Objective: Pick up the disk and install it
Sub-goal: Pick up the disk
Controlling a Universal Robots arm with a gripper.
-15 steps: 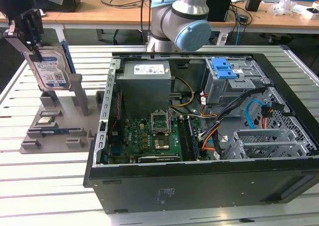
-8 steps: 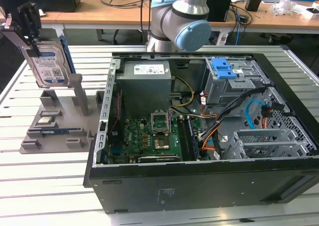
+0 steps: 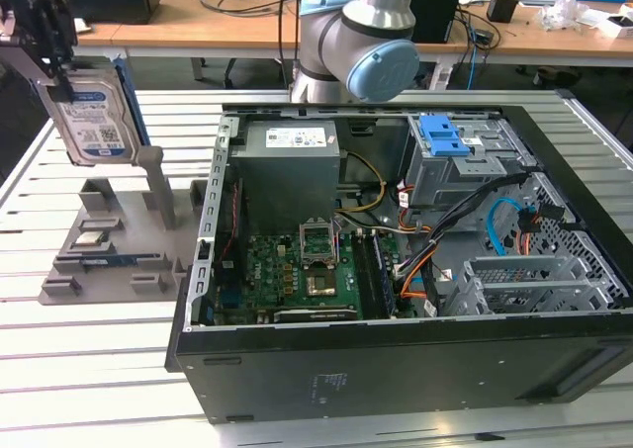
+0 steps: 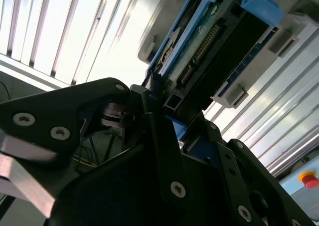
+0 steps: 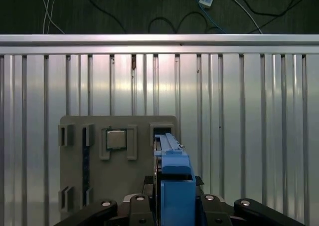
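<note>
Exterior view: gripper [image 3: 59, 67] is clamped on the disk [image 3: 94, 122], which hangs straight under it, label facing cam, above the grey holder tray [image 3: 99, 270]. The gripper's top is cut off at the pic edge. The open PC case [image 3: 396, 369] is well apart from it.

Second wrist view: the disk [image 4: 209, 51] juts out from between the black fingers [image 4: 159, 131], connector side showing and far end cut off.

First wrist view: I see the disk [image 5: 173, 181] edge-on, blue frame only, label hidden. The tray's chip [image 5: 115, 139] lies beyond the gripper.
</note>
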